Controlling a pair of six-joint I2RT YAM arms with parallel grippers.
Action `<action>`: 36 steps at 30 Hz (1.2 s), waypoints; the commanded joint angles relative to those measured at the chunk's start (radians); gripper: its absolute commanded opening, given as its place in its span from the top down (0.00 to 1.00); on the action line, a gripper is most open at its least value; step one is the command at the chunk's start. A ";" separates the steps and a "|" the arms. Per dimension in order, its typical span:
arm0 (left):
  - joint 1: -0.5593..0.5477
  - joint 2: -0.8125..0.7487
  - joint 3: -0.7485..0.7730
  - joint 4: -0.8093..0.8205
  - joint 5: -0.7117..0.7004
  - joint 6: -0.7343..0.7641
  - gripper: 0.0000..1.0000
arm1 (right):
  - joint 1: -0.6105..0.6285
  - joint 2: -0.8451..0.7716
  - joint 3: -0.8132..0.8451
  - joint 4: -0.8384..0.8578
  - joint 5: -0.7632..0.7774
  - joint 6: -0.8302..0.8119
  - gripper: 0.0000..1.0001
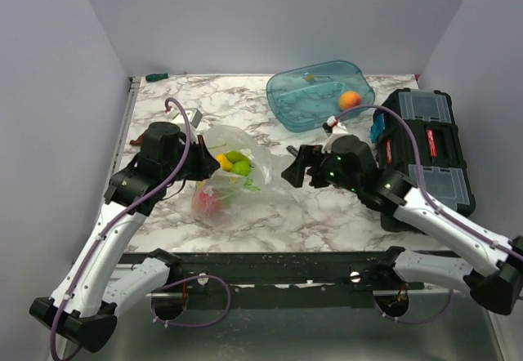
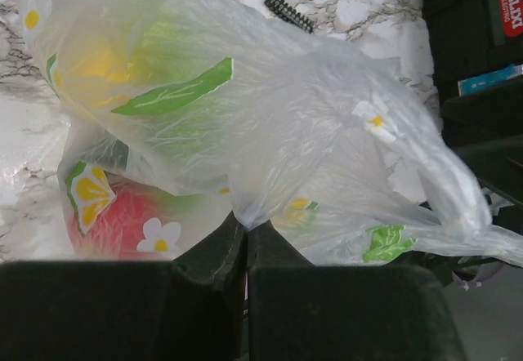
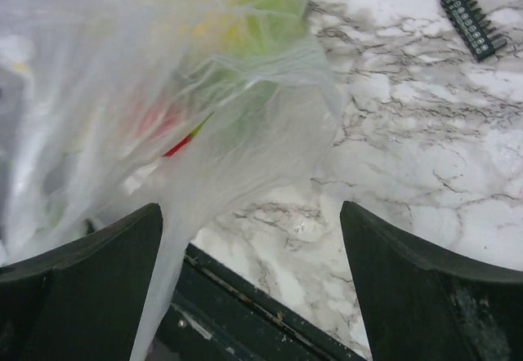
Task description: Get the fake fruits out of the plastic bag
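Observation:
The plastic bag (image 1: pixel 237 183) lies crumpled on the marble table between the two arms, with the fake fruits inside it: a yellow one (image 1: pixel 222 162), two green ones (image 1: pixel 239 166) and a red one (image 1: pixel 211 203). My left gripper (image 2: pixel 245 226) is shut on a pinched fold of the bag (image 2: pixel 310 116); the red fruit (image 2: pixel 114 218) shows through the film just left of the fingertips. My right gripper (image 3: pixel 252 238) stands open to the right of the bag (image 3: pixel 163 108). A strip of film trails past its left finger (image 3: pixel 98 279), and nothing is between the fingers.
A teal tub (image 1: pixel 282 104) with an orange ball (image 1: pixel 350 100) stands at the back. A black toolbox (image 1: pixel 425 153) fills the right side. A small black bit strip (image 3: pixel 472 20) lies on the marble. The table's dark front rail (image 3: pixel 245 312) runs under my right gripper.

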 commanded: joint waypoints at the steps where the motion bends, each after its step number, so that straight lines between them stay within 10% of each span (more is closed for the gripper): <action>1: 0.006 -0.011 0.044 0.016 0.055 -0.009 1.00 | 0.003 -0.148 -0.081 0.028 -0.167 -0.071 0.05; 19: 0.006 0.038 0.109 -0.017 0.043 0.003 1.00 | 0.154 -0.172 -0.204 0.404 -0.400 -0.154 0.05; 21: 0.006 0.039 0.114 -0.018 0.039 0.000 1.00 | 0.209 -0.137 -0.220 0.451 -0.346 -0.137 0.19; 24: 0.006 0.044 0.116 -0.013 0.046 -0.013 1.00 | 0.332 -0.067 -0.243 0.505 -0.193 -0.110 0.69; 28: 0.008 0.065 0.117 -0.008 0.029 -0.051 1.00 | 0.617 0.073 -0.259 0.580 0.281 -0.124 0.95; 36: 0.036 0.097 0.118 0.008 0.033 -0.082 1.00 | 0.756 0.553 -0.112 0.591 0.517 -0.088 0.99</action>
